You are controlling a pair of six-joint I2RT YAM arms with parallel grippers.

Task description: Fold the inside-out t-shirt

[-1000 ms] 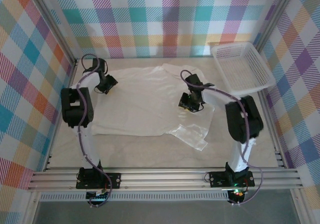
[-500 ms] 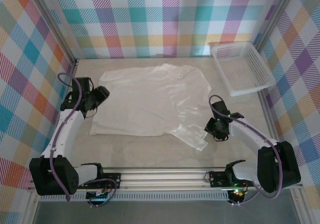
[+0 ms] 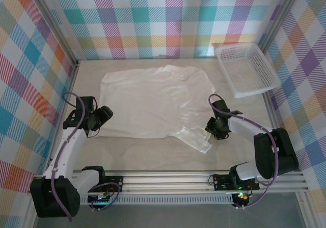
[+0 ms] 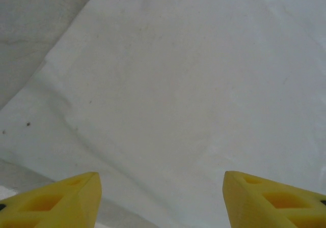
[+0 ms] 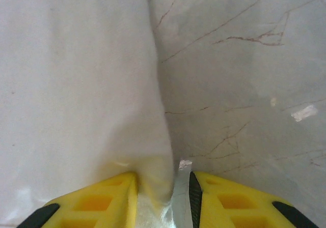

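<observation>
You are setting up the first fold: the plain white, thin-fabric, short-sleeved t-shirt (image 3: 147,101) is lying spread flat across the middle of the pale table top (image 3: 153,154), with one sleeve (image 3: 196,139) crumpled at its near right corner. Your right gripper (image 5: 163,184) is about to pinch the shirt's right edge between its yellow fingers, while your left gripper (image 4: 160,187) is hovering over the near left hem, fingers spread wide and holding nothing. Next, I judge, you are needing to lower the left fingers onto that hem and clamp it, so both sides are lifting together.
</observation>
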